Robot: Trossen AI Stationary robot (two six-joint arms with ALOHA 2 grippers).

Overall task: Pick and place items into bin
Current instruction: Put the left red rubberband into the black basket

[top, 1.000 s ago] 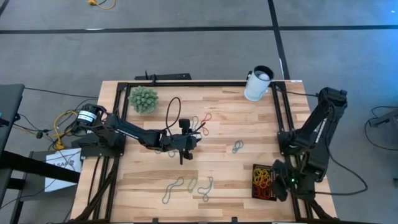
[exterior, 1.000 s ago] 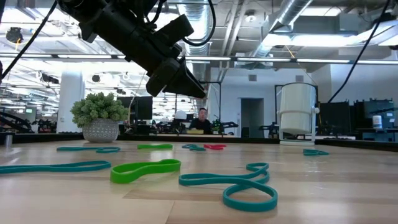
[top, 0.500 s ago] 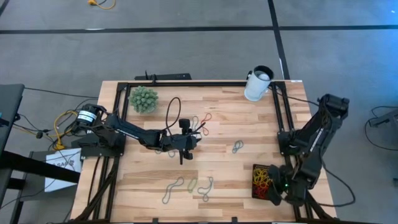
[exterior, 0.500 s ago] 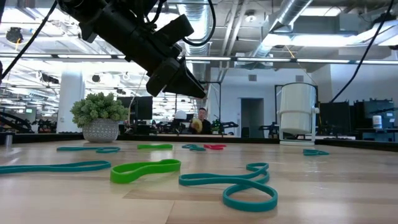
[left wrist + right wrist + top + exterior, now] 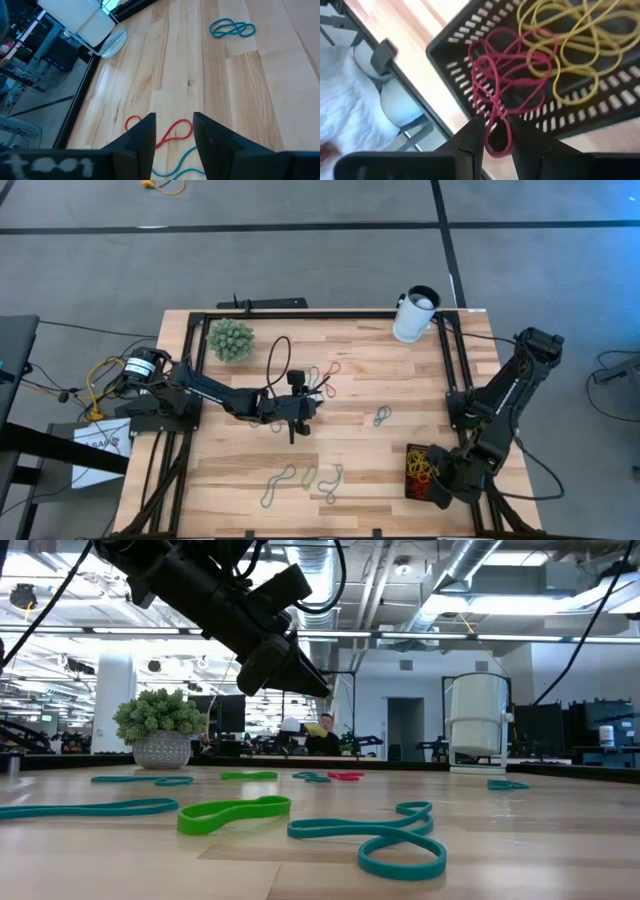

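One red band (image 5: 497,112) is being dropped into the bin (image 5: 615,107) by slightly parted right fingers (image 5: 493,131); the left fingers (image 5: 172,131), open, are parked over desk bands, next up.

This is a robotics lab or open-plan engineering workspace. A wooden table (image 5: 330,420) stands in a black metal frame (image 5: 300,315) on a grey concrete floor (image 5: 300,250), with two dark robot arms mounted at its sides and loose cables (image 5: 100,375) running off one edge. The level view across the table looks into a large hall with exposed silver ducts and pipes (image 5: 480,580) under the ceiling, long strip lights (image 5: 420,635), white columns (image 5: 112,680) and rows of workstations crowded with dark equipment. A person (image 5: 322,735) sits at a desk far in the background. A small potted plant (image 5: 160,728) on the table is the only decoration.
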